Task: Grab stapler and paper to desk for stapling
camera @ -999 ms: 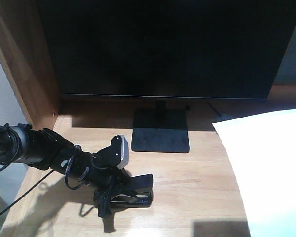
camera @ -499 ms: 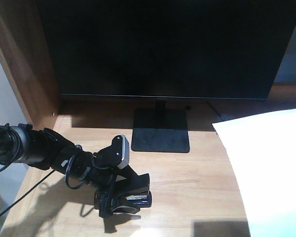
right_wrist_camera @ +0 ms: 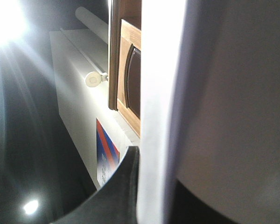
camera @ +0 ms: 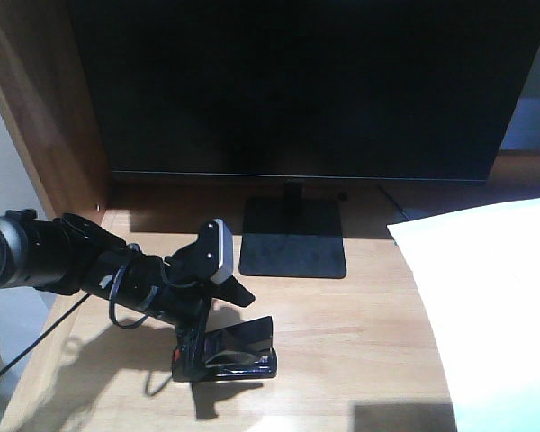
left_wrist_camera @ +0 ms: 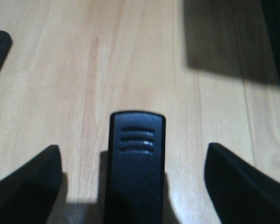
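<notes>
Left hand (left_wrist_camera: pixel 132 149) open, fingers spread to either side of the stapler (camera: pixel 238 353), not touching it. Stapler lies flat on the table (camera: pixel 342 333), in front of the monitor base (camera: pixel 292 237), its ridged end pointing away between my fingers. Right hand (right_wrist_camera: pixel 151 196) is clamped on the paper (camera: pixel 495 315), held above the table's right side. Step in hand: grasp the stapler. Note to self: centre it between the fingers, descend until they flank its body low, then close squarely across the narrow sides so it neither pivots nor springs open.
</notes>
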Controlling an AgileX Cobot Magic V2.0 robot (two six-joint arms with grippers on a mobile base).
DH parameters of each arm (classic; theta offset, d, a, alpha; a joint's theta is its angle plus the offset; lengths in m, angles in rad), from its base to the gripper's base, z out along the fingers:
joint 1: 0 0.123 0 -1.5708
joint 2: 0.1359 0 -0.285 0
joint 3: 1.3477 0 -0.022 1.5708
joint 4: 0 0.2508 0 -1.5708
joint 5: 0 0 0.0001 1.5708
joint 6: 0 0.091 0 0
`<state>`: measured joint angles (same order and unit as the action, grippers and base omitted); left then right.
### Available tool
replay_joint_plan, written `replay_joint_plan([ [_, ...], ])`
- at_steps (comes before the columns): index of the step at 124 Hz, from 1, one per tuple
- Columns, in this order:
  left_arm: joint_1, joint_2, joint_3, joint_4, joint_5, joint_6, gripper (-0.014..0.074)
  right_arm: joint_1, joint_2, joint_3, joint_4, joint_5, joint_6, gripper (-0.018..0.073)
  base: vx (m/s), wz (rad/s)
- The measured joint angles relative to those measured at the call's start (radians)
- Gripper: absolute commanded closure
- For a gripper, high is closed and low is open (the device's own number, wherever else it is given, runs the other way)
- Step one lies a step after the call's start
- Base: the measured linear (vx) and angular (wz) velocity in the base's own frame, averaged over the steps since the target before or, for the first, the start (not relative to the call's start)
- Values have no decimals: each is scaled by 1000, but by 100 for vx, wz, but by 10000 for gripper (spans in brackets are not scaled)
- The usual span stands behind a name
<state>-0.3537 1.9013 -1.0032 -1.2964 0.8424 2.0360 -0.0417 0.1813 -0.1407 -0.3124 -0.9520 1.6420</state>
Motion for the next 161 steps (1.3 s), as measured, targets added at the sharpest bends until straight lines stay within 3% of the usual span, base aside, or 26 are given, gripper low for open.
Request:
replay_joint_plan([
  [19, 1, -46, 0, 0, 3, -83, 297, 0, 0, 0, 0, 0, 0, 565, 0, 0],
  [55, 1, -82, 0, 1, 37, -99, 607, 0, 0, 0, 0, 0, 0, 565, 0, 0],
  [113, -4, -82, 0, 1, 25, -99, 603, 0, 0, 0, 0, 0, 0, 565, 0, 0],
  [161, -29, -5, 0, -3, -3, -53, 603, 0, 0, 0, 0, 0, 0, 565, 0, 0],
])
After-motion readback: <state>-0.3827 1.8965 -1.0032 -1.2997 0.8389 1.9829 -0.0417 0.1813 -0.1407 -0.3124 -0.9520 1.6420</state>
